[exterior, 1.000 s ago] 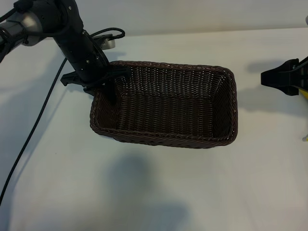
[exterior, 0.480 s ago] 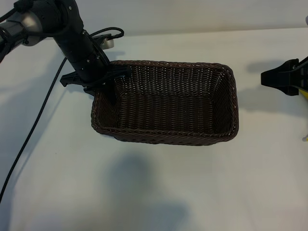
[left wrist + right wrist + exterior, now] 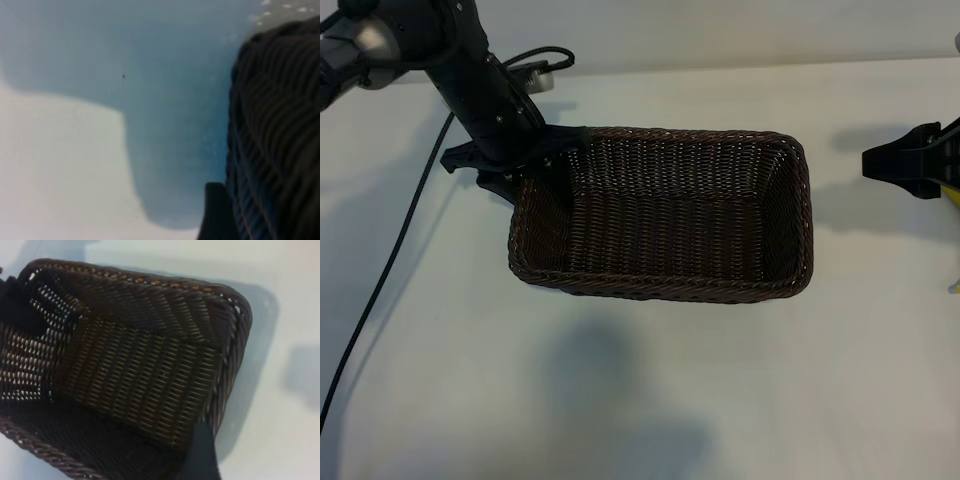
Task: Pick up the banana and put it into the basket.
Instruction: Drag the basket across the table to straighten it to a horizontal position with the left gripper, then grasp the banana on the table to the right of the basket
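No yellow curved banana shows for certain in any view. The rectangular dark brown woven wicker basket [image 3: 660,293] sits mid-bench w/ nothing visible inside, so the pick isn't done yet. Only candidate is a sliver of yellow [image 3: 954,196] at the far right edge of the exterior view, just behind the right end effector [image 3: 872,163]. Can't tell if that's the fruit or part of the rig, and can't read its long axis. The right end effector hangs over the pale bench [image 3: 620,400], well apart from the basket's right end, aimed toward the basket. Its jaws stand wide w/ nothing between them. Its wrist cam looks straight into the bare basket floor [image 3: 140,375]. The left end effector [image 3: 520,165] is at the basket's far-left corner, pointing steeply down and close against the rim. Can't tell how wide it stands. Its wrist cam shows the basket wall [image 3: 270,125] next to bare bench. The basket's long axis runs left-right across the exterior view. Judgement: if the yellow is the banana, it lies on the right arm's side, so that arm is nearer the pick. The carry would then go leftward over the basket's short right wall. The left arm is nearer the basket but far from that yellow.
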